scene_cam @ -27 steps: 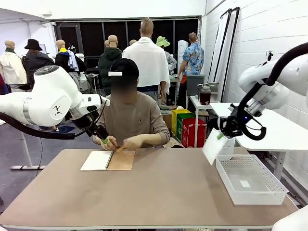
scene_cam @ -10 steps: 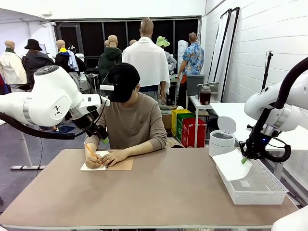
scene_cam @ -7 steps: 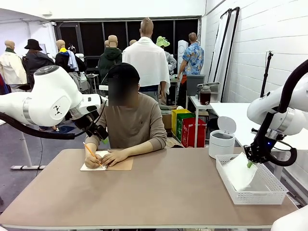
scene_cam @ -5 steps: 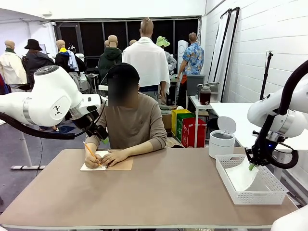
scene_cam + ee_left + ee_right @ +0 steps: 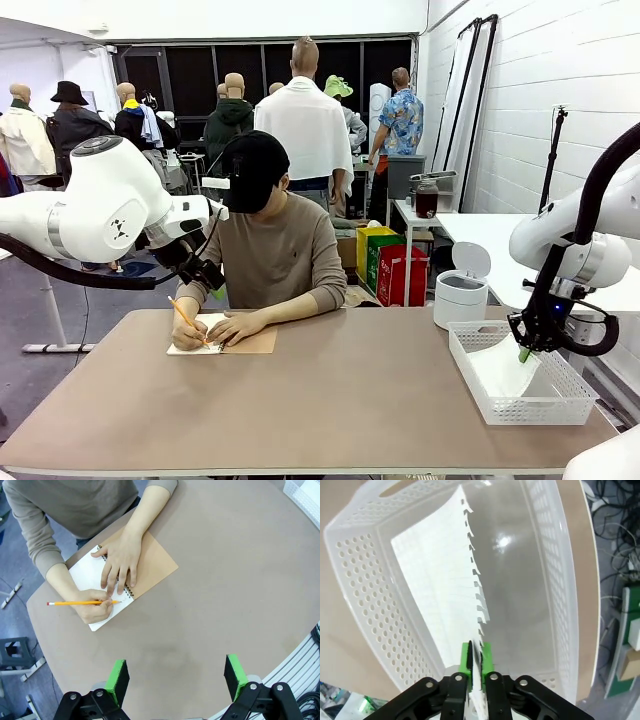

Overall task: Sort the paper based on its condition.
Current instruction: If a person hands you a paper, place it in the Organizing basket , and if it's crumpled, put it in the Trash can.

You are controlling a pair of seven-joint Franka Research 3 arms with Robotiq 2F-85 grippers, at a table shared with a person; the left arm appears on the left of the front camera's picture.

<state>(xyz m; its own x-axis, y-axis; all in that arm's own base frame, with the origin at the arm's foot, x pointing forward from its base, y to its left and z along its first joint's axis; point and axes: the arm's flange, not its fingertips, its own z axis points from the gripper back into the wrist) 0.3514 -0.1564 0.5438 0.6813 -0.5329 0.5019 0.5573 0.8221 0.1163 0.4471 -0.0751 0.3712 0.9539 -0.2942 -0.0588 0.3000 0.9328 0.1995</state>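
- Paper [image 5: 445, 580]: we list one loose white sheet with a torn, notched edge. It stands curved inside the basket [image 5: 355, 580], its lower part resting on the basket floor and its top edge rising to the right gripper [image 5: 476, 657].
- Basket: white and perforated, it sits on the table [image 5: 225, 580] at the robot's right.
- Right gripper: it hangs over the basket with its green pads narrow and the sheet's top edge between them. We cannot tell whether the pads press the sheet or stand just clear of it.
- Left gripper [image 5: 176, 680]: its jaws are spread wide with nothing between the pads. It is raised above the table's left part, near the person's arm in the front view.
- Notebook [image 5: 150, 567]: spiral-bound with a brown cover folded back, it lies open and flat at the person's side of the table, well apart from the basket.
- Pencil [image 5: 82, 602]: yellow, its tip rests on the white page.
- Pencil hand [image 5: 95, 605]: it grips the pencil over the page.
- Other hand [image 5: 117, 560]: it lies flat across the spiral.
- White bin [image 5: 460, 290]: its lid is tipped up, and it stands beyond the basket.
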